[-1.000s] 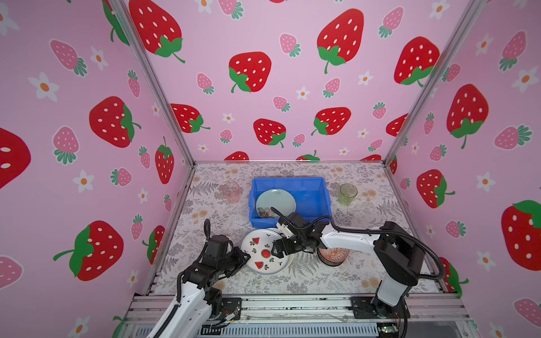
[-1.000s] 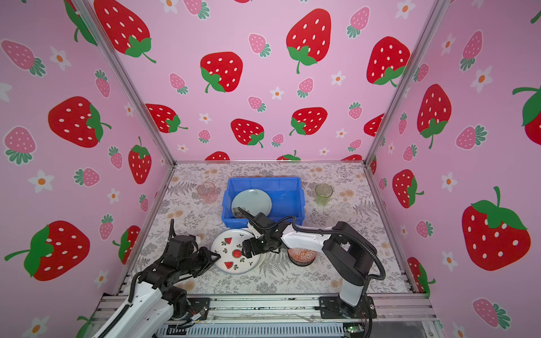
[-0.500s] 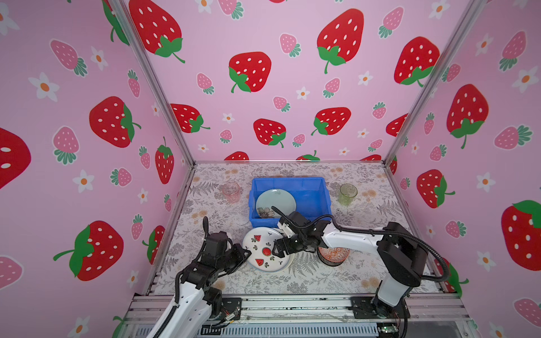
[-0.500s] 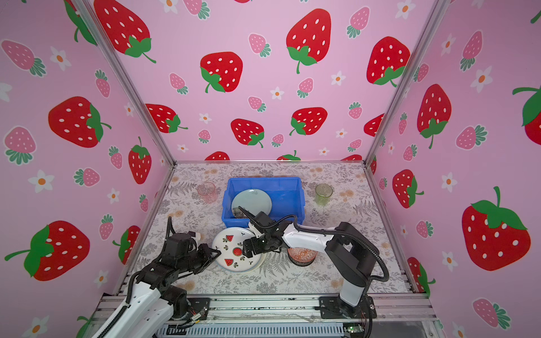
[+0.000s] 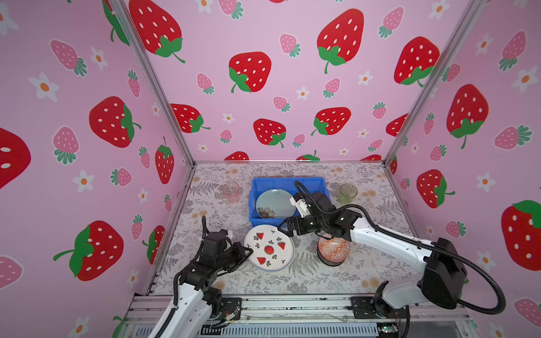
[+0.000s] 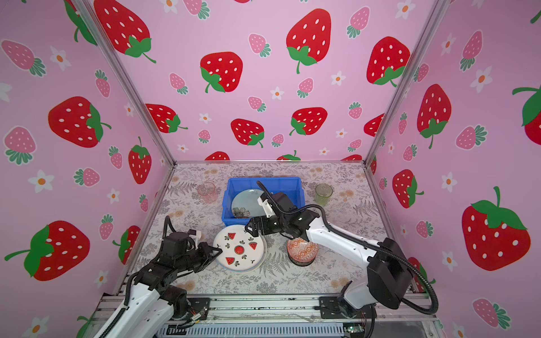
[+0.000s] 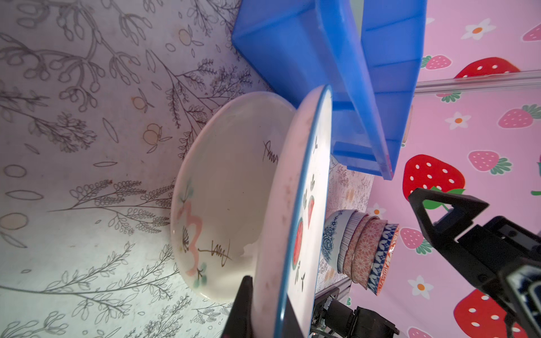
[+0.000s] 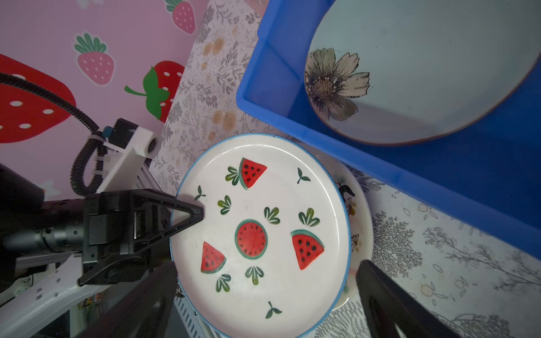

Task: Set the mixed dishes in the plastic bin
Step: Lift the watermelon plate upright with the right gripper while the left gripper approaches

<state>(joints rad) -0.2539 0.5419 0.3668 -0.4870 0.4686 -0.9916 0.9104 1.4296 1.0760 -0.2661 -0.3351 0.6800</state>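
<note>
left fingers (image 8: pixel 190 215): pressed together on the near rim of the watermelon plate (image 5: pixel 269 248), one finger over the face and one under it, as the left wrist view shows. left gripper (image 5: pixel 247 251) sits at lower centre-left in both top views

right fingers (image 8: pixel 380 292): spread wide, holding nothing. right gripper (image 5: pixel 288 228) hovers at the plate's upper right edge, between the plate and the plastic bin (image 5: pixel 288 183)

watermelon plate: lower centre of the top views, just below the bin. it is tilted, with the pinched side raised off the cream floral plate (image 7: pixel 222 187) beneath it and the far edge apparently resting there

progress, as judged:
- done: one pale green plate (image 5: pixel 275 202) with a flower print leans inside the bin
- in hand: the watermelon plate, gripped but not yet clear of the plate under it
- left: the cream floral plate, a nested stack of bowls (image 5: pixel 333 250) at lower centre-right, the pink cup (image 5: pixel 231 191) left of the bin, the green cup (image 5: pixel 348 193) right of it
- roughly an early stage

materials and shapes:
- plates: glazed ceramic, round, shallow, glossy; the watermelon plate has a thin blue rim
- bowls: small, patterned, nested
- cups: translucent glass, cylindrical
- bin: smooth moulded blue plastic, rectangular, flared rim
- tablecloth (image 5: pixel 366 263): flat, matte, leaf print
</note>
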